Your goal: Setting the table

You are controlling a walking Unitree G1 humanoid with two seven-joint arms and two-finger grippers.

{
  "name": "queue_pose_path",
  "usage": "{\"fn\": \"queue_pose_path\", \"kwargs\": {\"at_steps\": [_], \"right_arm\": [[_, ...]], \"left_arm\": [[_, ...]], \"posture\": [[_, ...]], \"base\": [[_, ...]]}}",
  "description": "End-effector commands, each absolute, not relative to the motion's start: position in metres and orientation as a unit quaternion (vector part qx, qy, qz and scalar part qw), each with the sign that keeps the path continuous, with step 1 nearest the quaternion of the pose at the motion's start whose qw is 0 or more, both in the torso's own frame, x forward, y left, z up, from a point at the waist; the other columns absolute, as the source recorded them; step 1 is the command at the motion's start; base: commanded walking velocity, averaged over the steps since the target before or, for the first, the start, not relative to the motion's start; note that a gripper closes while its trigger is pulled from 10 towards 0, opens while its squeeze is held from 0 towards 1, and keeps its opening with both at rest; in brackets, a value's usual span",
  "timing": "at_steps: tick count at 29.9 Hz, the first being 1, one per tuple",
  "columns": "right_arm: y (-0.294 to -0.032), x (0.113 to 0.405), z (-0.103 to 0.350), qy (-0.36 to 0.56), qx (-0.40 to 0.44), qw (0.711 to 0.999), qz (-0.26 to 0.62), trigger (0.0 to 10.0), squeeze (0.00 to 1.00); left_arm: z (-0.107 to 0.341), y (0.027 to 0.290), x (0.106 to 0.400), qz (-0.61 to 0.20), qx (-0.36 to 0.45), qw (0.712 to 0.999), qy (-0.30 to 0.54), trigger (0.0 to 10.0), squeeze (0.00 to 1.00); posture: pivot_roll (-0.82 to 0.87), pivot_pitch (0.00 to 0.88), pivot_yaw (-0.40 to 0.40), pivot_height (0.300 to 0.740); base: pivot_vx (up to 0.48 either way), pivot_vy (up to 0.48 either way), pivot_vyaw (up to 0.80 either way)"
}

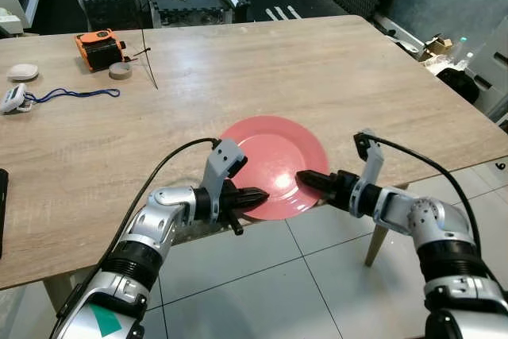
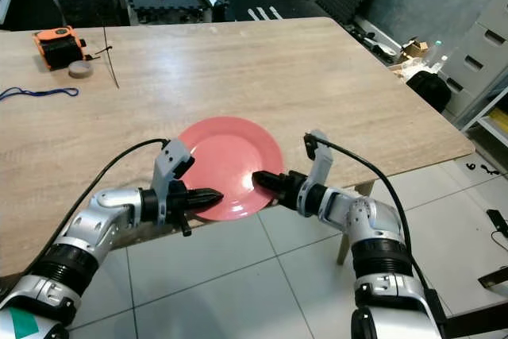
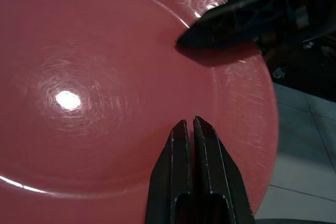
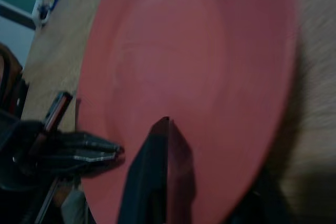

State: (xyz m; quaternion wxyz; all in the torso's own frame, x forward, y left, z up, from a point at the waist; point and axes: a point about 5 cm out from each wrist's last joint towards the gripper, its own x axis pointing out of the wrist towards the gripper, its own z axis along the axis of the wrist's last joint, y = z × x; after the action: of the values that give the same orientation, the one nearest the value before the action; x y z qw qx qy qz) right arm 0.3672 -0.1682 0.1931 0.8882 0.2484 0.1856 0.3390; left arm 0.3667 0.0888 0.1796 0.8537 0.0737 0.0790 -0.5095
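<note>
At the near edge of the big light wooden table, a round, shiny pink plate lies flat with its front rim sticking out a little over the floor, probably so the fingers can get under and over it. The left gripper and the right gripper each have their fingers closed over the top of the plate, with no rim between them. Both silver arms reach in low from the two sides, bent at the elbows, with their tips pointing toward each other.
</note>
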Motion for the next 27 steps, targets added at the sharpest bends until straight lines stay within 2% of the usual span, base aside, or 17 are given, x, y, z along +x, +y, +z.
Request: {"fn": "queue_pose_path", "kwargs": {"at_steps": [1, 2, 3, 8, 12, 13, 15, 20, 25, 27], "right_arm": [[-0.165, 0.363, 0.187, 0.199, 0.251, 0.882, 0.345, 3.1, 0.00], [-0.162, 0.362, 0.186, 0.200, 0.250, 0.880, 0.351, 0.2, 0.00], [-0.159, 0.361, 0.186, 0.199, 0.250, 0.878, 0.357, 0.0, 0.00], [-0.158, 0.362, 0.186, 0.197, 0.242, 0.883, 0.351, 0.0, 0.00], [-0.164, 0.367, 0.190, 0.184, 0.251, 0.891, 0.330, 0.0, 0.00], [-0.164, 0.367, 0.190, 0.184, 0.251, 0.891, 0.330, 0.0, 0.00], [-0.164, 0.367, 0.191, 0.183, 0.252, 0.892, 0.328, 0.0, 0.00], [-0.164, 0.368, 0.194, 0.174, 0.254, 0.895, 0.324, 0.0, 0.00], [-0.167, 0.372, 0.201, 0.155, 0.260, 0.901, 0.312, 0.0, 0.00], [-0.174, 0.377, 0.216, 0.120, 0.275, 0.908, 0.291, 0.0, 0.00]], "left_arm": [[0.129, 0.100, 0.355, -0.491, 0.061, 0.849, 0.187, 10.0, 0.00], [0.130, 0.100, 0.356, -0.490, 0.062, 0.849, 0.186, 10.0, 0.00], [0.130, 0.100, 0.356, -0.490, 0.062, 0.850, 0.185, 10.0, 0.00], [0.136, 0.099, 0.359, -0.486, 0.065, 0.855, 0.168, 10.0, 0.00], [0.192, 0.097, 0.371, -0.479, 0.027, 0.877, 0.020, 10.0, 0.00], [0.192, 0.097, 0.371, -0.479, 0.027, 0.877, 0.020, 10.0, 0.00], [0.220, 0.098, 0.370, -0.493, 0.013, 0.870, -0.023, 10.0, 0.00], [0.282, 0.103, 0.354, -0.542, 0.044, 0.833, -0.104, 10.0, 0.00], [0.311, 0.109, 0.349, -0.537, 0.047, 0.830, -0.145, 10.0, 0.00], [0.327, 0.114, 0.351, -0.509, 0.028, 0.844, -0.168, 10.0, 0.00]], "posture": [[-0.10, 0.261, -0.004, 0.740], [-0.10, 0.260, -0.003, 0.740], [-0.10, 0.260, -0.003, 0.740], [-0.10, 0.255, -0.001, 0.740], [-0.10, 0.251, 0.003, 0.740], [-0.10, 0.251, 0.003, 0.740], [-0.09, 0.250, 0.007, 0.740], [-0.08, 0.247, 0.013, 0.740], [-0.07, 0.244, 0.018, 0.740], [-0.07, 0.241, 0.020, 0.740]], "base": [[0.000, 0.000, 0.00], [0.000, 0.000, 0.00], [0.000, 0.000, 0.00], [0.000, 0.000, 0.00], [0.000, 0.000, 0.00], [0.000, 0.000, 0.00], [0.000, 0.000, 0.00], [0.000, 0.000, 0.00], [0.000, 0.000, 0.00], [0.000, 0.000, 0.00]]}}
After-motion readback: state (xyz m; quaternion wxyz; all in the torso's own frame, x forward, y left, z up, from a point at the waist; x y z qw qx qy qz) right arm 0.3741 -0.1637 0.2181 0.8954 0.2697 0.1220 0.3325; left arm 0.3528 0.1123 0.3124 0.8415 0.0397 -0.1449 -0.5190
